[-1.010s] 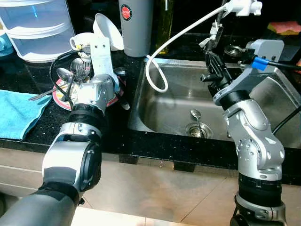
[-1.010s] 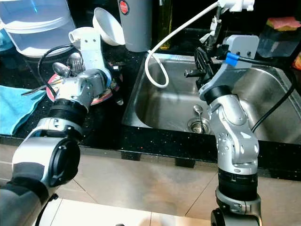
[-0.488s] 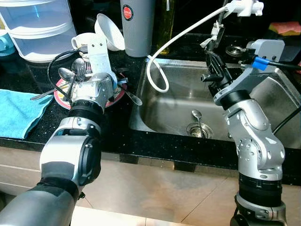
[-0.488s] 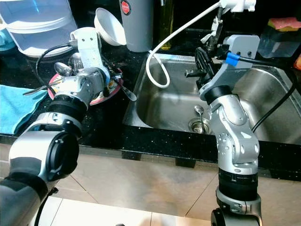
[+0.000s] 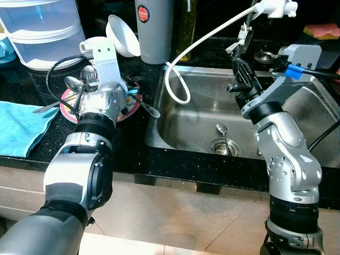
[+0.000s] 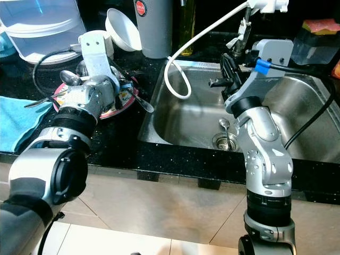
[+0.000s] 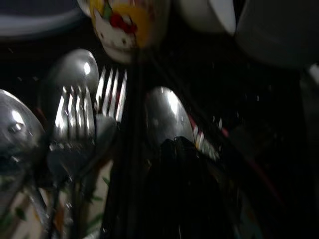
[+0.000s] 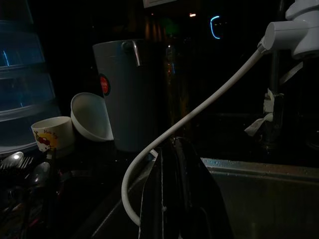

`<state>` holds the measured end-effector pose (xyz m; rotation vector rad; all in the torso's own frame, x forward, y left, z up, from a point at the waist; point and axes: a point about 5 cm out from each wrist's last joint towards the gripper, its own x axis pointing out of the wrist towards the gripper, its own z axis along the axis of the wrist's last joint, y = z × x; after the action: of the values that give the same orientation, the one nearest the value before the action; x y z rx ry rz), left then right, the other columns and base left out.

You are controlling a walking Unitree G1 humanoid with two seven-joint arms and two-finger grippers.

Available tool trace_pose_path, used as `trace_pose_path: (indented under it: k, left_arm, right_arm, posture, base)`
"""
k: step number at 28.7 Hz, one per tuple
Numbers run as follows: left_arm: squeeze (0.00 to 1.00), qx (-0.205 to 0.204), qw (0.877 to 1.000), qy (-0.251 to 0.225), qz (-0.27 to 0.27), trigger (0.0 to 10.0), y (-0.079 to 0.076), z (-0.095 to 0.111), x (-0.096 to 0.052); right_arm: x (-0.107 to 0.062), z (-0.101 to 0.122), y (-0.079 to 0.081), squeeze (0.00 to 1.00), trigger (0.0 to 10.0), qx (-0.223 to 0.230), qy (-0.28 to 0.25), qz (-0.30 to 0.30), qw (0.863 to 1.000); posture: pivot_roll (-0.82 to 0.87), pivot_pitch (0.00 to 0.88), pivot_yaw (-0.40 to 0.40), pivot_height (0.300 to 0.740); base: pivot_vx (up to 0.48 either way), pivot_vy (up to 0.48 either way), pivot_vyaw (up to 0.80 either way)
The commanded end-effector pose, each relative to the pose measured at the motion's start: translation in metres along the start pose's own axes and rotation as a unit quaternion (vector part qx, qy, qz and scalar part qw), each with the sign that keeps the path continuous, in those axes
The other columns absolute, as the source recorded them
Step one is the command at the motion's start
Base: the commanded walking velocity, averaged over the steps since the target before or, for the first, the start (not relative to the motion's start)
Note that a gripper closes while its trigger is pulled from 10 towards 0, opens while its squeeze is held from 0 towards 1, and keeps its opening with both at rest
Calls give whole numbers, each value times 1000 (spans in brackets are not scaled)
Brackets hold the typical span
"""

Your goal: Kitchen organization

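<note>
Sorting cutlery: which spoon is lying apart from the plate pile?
The spoon in the sink, by the drain; the other spoons lie on the plate.

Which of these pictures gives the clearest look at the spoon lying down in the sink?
The left eye view: the spoon lies fully visible by the drain. The right eye view shows it too, crowded by the right arm. Neither wrist view shows it.
</note>
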<state>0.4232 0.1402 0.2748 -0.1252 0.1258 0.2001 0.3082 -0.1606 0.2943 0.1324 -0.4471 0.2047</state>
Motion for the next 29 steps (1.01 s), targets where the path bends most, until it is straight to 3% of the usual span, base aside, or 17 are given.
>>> trace_pose_path:
  k: [1,13,22,29]
  left_arm:
    - [0,18,1000,-24,3,10000,2,5,-2]
    - [0,51,995,-65,-50,10000,-21,16,-19]
    - [0,81,992,-84,-40,10000,-13,12,-29]
    - [0,77,994,-63,-40,10000,-9,7,-33]
  right_arm:
    - [1,3,-1,0,10000,-2,-7,-2,1000]
    - [0,3,-1,0,10000,-5,-6,-1,1000]
    - [0,3,-1,0,10000,-5,-6,2,1000]
    - [0,3,-1,0,10000,-5,-6,0,1000]
  posture:
    - [63,98,46,740]
    - [58,89,44,740]
    - [65,82,43,740]
    - [72,89,44,740]
  base:
    - [0,0,0]
    - [0,0,0]
    - [0,0,0]
    - [0,0,0]
